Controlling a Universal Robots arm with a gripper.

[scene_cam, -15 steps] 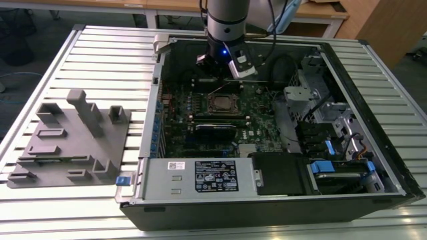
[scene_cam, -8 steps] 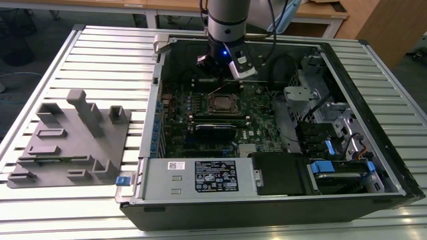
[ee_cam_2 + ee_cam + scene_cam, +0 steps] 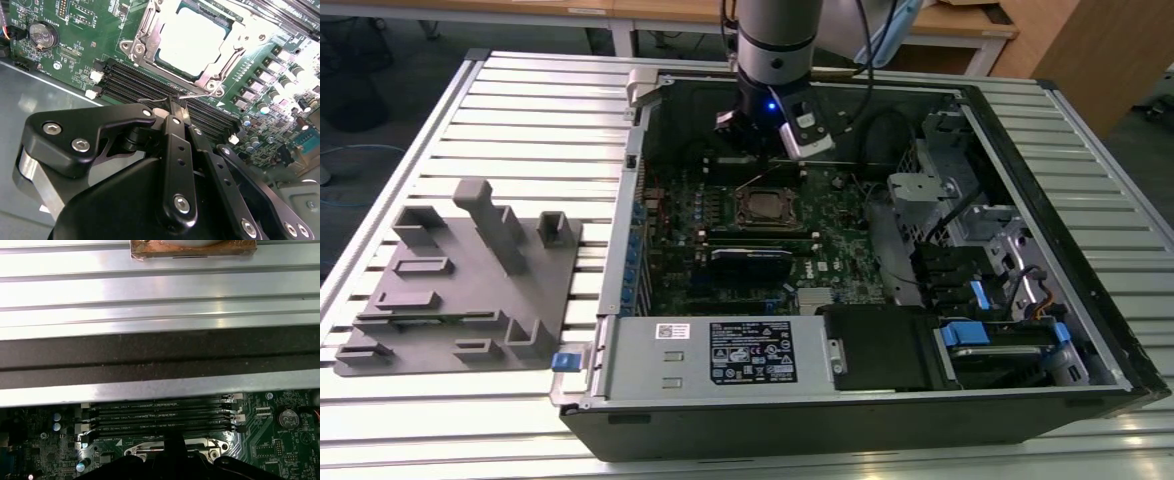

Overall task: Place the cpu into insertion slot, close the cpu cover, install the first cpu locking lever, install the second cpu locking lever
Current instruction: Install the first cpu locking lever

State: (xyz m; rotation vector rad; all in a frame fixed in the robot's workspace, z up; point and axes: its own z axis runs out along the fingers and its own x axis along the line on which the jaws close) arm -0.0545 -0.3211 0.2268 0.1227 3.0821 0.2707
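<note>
In the second wrist view the cpu (image 3: pixel 192 37) lies flat in the insertion slot (image 3: pixel 767 208) on the green motherboard. The silvery cpu cover (image 3: pixel 146 31) lies down around it as a frame. A thin wire locking lever (image 3: pixel 197 95) stands raised from the socket's near corner, slanting out over the black memory slots. My gripper (image 3: pixel 175 104) is shut, its two black fingers pressed together, with the tips at the lever's wire. In the exterior view the gripper (image 3: pixel 767 150) hangs inside the open computer case just behind the socket.
The computer case (image 3: pixel 854 400) lies open on a slatted metal table (image 3: pixel 520 90). A grey power supply (image 3: pixel 720 355) sits at its front, with drive bays and cables (image 3: pixel 987 300) on the exterior view's right. A grey fixture block (image 3: pixel 460 280) stands on the table at the left.
</note>
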